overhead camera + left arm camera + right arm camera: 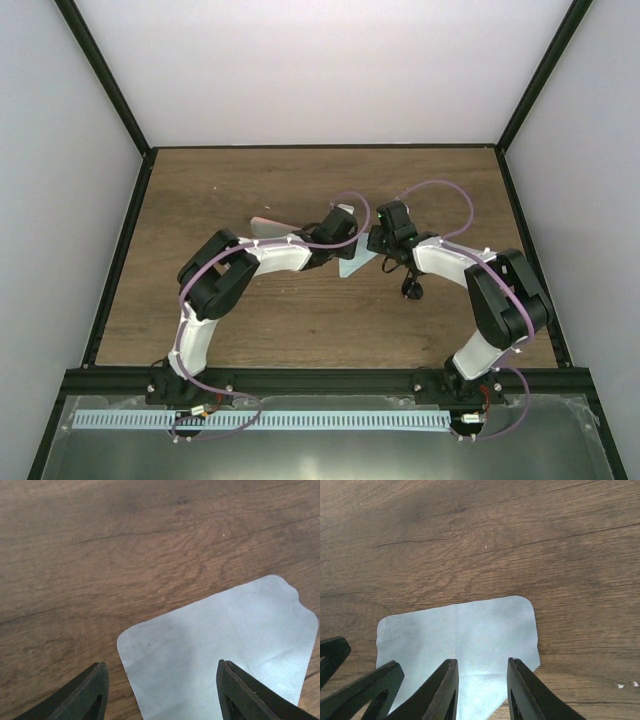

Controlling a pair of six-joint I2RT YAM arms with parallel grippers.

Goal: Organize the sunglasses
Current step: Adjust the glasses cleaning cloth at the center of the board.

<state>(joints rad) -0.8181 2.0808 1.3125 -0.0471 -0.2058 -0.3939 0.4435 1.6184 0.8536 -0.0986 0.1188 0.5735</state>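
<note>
A light blue cloth lies flat on the wooden table at its middle, where both arms meet. My left gripper hangs open just above the cloth's near part, one finger over bare wood and the other over the cloth. Over the same cloth, my right gripper is also open, its jaws narrower and nothing pinched between them. The left gripper's fingers show at the lower left of the right wrist view. The sunglasses show only as a small black shape beside my right forearm.
A pink case lies behind my left forearm, mostly hidden by it. Black frame rails and white walls bound the table on the left, right and back. Purple cables loop above both wrists.
</note>
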